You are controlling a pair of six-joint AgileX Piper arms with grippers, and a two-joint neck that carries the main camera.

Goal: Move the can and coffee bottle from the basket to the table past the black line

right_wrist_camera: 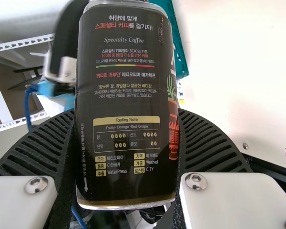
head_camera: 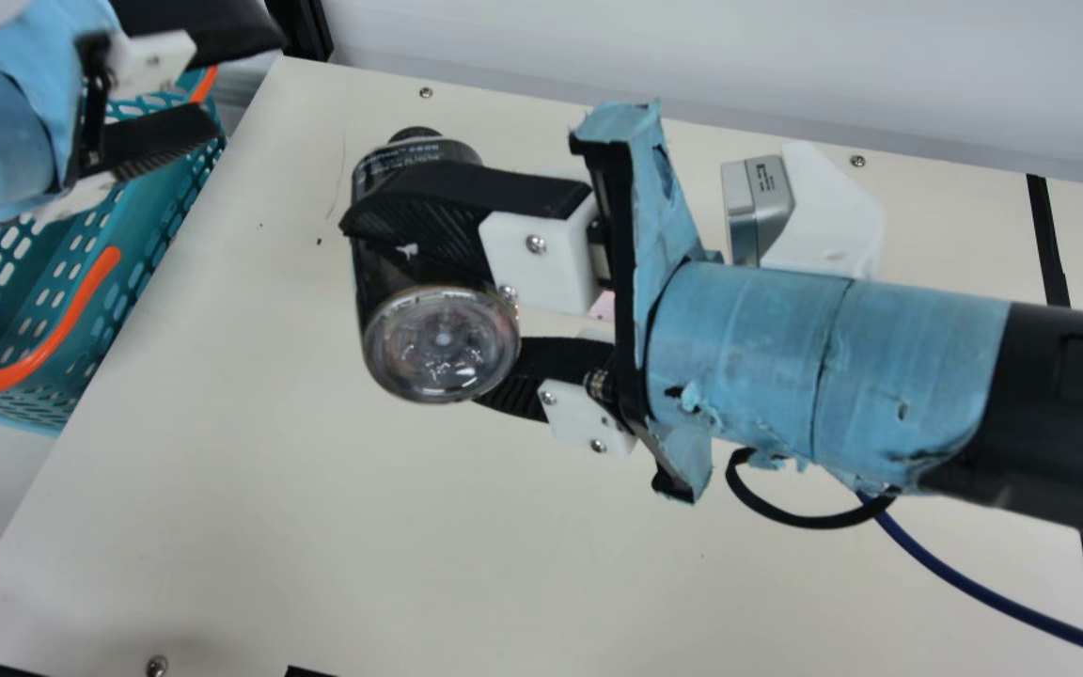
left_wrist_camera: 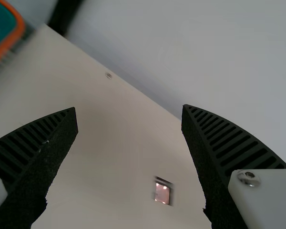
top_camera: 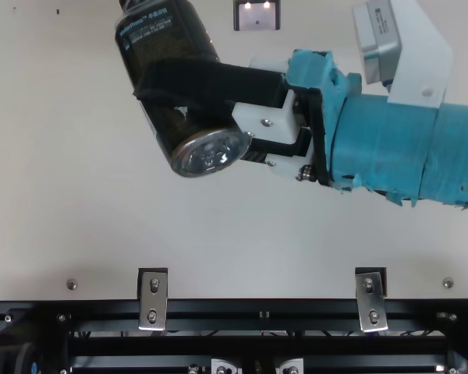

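coffee bottle: dark printed wrap, labelled "Specialty Coffee" side visible in right wrist view, clear round base, dark cap on | state: gripped around its body by right pincer | pose: tilted, base toward main and top cameras | place: over desk, between basket and black line

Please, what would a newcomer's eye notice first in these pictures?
Probably the dark coffee bottle, gripped between the right claw's ribbed fingers, left of the main view's centre. Next, the teal basket with orange trim, at that view's left edge.
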